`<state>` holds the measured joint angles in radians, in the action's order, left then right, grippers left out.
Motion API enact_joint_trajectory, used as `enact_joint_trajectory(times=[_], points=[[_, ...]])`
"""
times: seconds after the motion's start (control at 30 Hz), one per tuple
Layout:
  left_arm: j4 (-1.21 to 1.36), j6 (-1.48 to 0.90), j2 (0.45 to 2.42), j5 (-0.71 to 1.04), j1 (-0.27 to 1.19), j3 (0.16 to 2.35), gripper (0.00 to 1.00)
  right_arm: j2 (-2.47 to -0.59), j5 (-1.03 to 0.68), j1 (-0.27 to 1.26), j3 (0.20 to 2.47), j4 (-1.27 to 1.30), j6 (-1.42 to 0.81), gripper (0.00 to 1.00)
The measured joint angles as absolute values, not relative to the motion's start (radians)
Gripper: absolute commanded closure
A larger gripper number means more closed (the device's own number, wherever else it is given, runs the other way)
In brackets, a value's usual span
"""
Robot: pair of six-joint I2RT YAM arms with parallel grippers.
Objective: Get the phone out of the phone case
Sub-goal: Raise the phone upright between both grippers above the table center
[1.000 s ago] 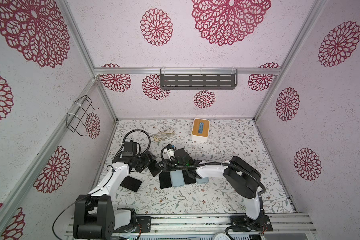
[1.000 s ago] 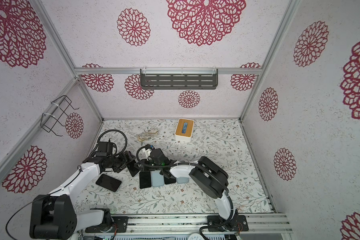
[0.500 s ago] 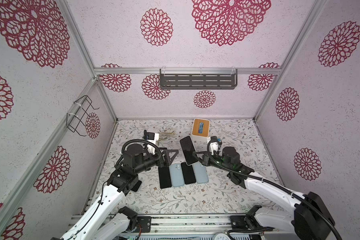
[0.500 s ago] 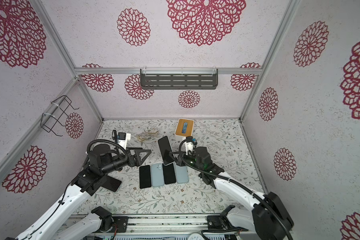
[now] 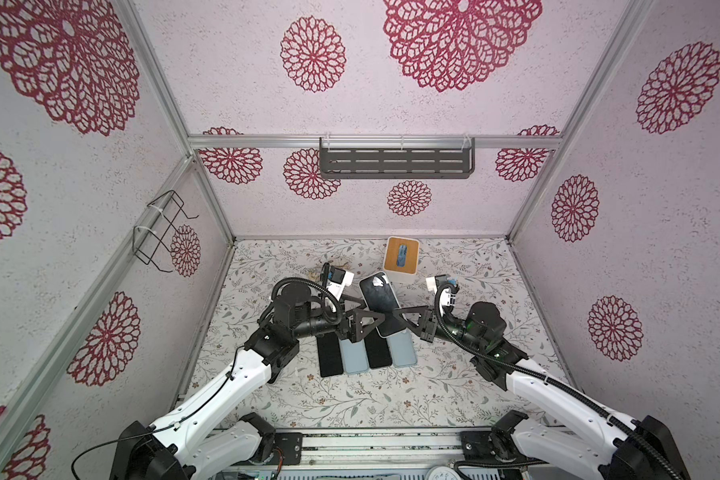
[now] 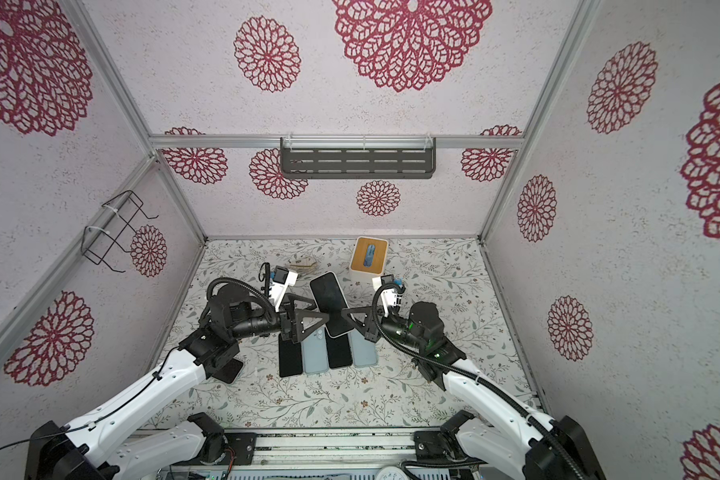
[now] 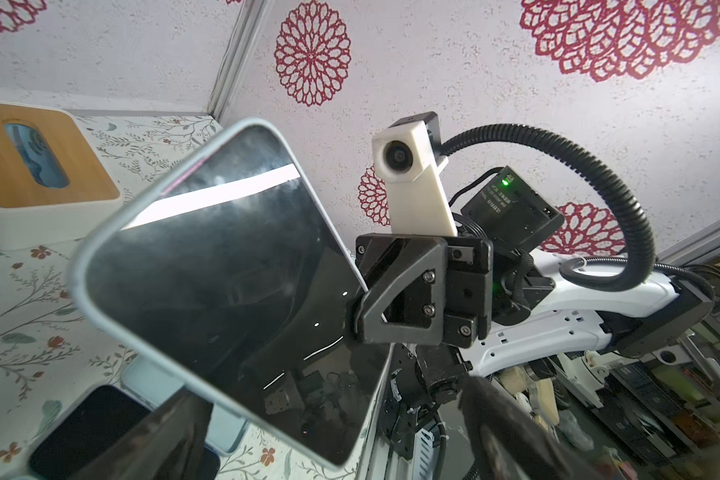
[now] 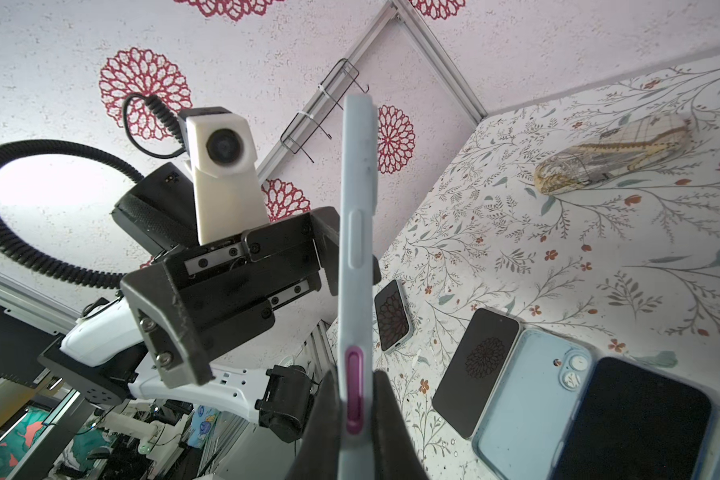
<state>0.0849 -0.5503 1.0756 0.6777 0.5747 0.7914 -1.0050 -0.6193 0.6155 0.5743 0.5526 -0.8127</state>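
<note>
Phone [image 5: 381, 301] in pale blue phone case [image 5: 390, 333], in both top views tilted in midair above a row of phones and cases [image 5: 352, 353] on the table [image 5: 391, 399], pinched at one long edge by the clenched right gripper [image 5: 400, 316], left gripper [image 5: 364, 311] spread wide at the opposite edge. From the left wrist, phone [image 7: 225, 291] glossy and dark inside a thin raised rim; from the right wrist, phone case [image 8: 356, 232] edge-on between narrow fingers [image 8: 321, 419]. Probably light and rigid, glass slick and breakable, case softer: best gripped by the rim while peeling a corner.
</note>
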Motion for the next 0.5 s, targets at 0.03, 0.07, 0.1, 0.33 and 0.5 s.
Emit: enact_joint_trajectory(times=[0.03, 0.07, 0.1, 0.33, 0.5], points=[[0.088, -0.549, 1.081, 0.690, 0.575, 0.791, 0.03, -1.004, -0.626, 0.616, 0.572, 0.558, -0.813, 1.00], [0.090, -0.548, 1.087, 0.700, 0.575, 0.791, 0.05, -1.002, -0.632, 0.616, 0.570, 0.564, -0.813, 1.00], [0.091, -0.546, 1.091, 0.709, 0.575, 0.791, 0.06, -0.999, -0.634, 0.616, 0.569, 0.566, -0.813, 1.00], [0.091, -0.527, 1.108, 0.759, 0.575, 0.792, 0.29, -0.968, -0.661, 0.616, 0.562, 0.587, -0.813, 1.00], [0.092, -0.517, 1.122, 0.788, 0.575, 0.798, 0.43, -0.947, -0.669, 0.616, 0.539, 0.611, -0.813, 1.00]])
